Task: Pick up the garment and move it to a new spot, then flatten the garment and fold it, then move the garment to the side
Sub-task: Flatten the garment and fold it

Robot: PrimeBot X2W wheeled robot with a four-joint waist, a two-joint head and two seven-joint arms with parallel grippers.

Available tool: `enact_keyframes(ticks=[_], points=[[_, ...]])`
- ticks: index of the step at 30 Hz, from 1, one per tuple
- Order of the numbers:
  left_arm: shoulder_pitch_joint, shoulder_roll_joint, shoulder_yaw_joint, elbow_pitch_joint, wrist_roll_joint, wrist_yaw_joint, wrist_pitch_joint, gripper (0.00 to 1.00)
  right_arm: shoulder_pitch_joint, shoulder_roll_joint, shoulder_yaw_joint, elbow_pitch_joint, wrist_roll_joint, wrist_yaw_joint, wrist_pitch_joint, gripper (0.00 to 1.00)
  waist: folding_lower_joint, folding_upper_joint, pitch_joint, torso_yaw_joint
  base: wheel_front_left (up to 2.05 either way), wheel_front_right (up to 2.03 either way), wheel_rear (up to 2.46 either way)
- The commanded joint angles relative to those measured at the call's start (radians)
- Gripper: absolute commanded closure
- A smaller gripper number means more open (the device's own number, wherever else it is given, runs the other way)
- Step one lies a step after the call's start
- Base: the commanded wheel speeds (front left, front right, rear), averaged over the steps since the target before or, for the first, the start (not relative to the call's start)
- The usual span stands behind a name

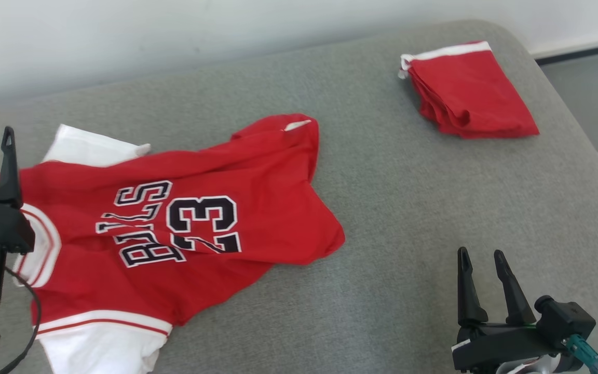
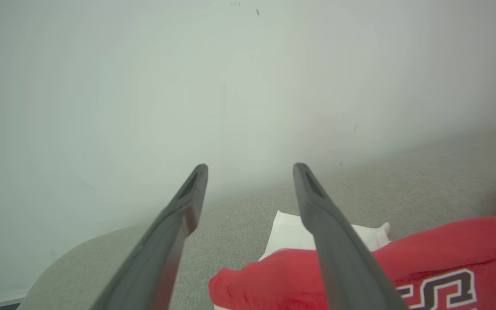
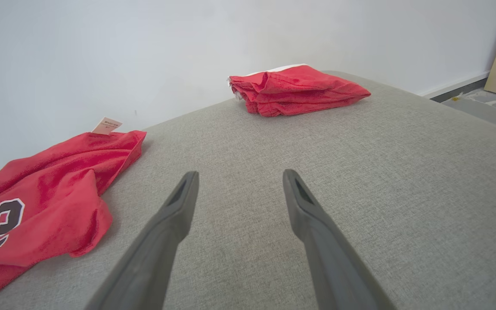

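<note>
Head view: jersey [image 1: 257, 208], lettering [image 1: 174, 223] uncropped unlike wrist views; left tool [image 2: 250, 172], right tool [image 1: 480, 257] spread.

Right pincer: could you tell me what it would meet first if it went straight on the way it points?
Probably the grey cushion just ahead of the right pincer, which seems tilted slightly down; if it clears that, the folded red garment, though depth is unclear.

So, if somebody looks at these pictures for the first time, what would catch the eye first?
The red jersey with the black-and-white number 23 would catch the eye first. It lies crumpled on the left part of the grey cushion. Next comes the folded red garment near the far right corner. The right gripper hovers open and empty at the lower right.
</note>
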Motion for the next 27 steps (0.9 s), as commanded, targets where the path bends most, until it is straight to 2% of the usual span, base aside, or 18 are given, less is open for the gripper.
enact_keyframes(ticks=[1, 5, 12, 21, 27], points=[[0.02, -0.005, 0.016, -0.024, -0.006, -0.004, -0.008, 0.0, 0.012, 0.003, -0.001, 0.0, -0.008, -0.003, -0.004, 0.0, 0.0, 0.0001, -0.038, 0.037, 0.0, 0.0, 0.0], [0.068, -0.018, 0.061, -0.129, 0.004, 0.01, -0.01, 0.0, 0.024, 0.003, -0.005, 0.002, -0.01, -0.003, -0.004, 0.0, 0.0, 0.0001, -0.071, 0.075, 0.0, 0.0, 0.0], [0.244, -0.067, 0.154, -0.358, 0.033, 0.044, -0.01, 0.0, 0.055, 0.003, -0.011, 0.005, -0.013, -0.003, -0.004, 0.0, 0.0, 0.0001, -0.118, 0.158, 0.0, 0.0, 0.0], [0.447, -0.132, 0.186, -0.49, 0.051, 0.064, -0.01, 0.0, 0.082, 0.003, -0.009, 0.014, -0.019, -0.003, -0.004, 0.0, 0.0, 0.0001, -0.162, 0.23, 0.0, 0.0, 0.0], [0.545, -0.173, 0.191, -0.553, 0.077, 0.076, -0.01, 0.0, 0.096, 0.003, -0.006, 0.019, -0.021, -0.003, -0.004, 0.0, 0.0, 0.0001, -0.181, 0.254, 0.0, 0.0, 0.0]])
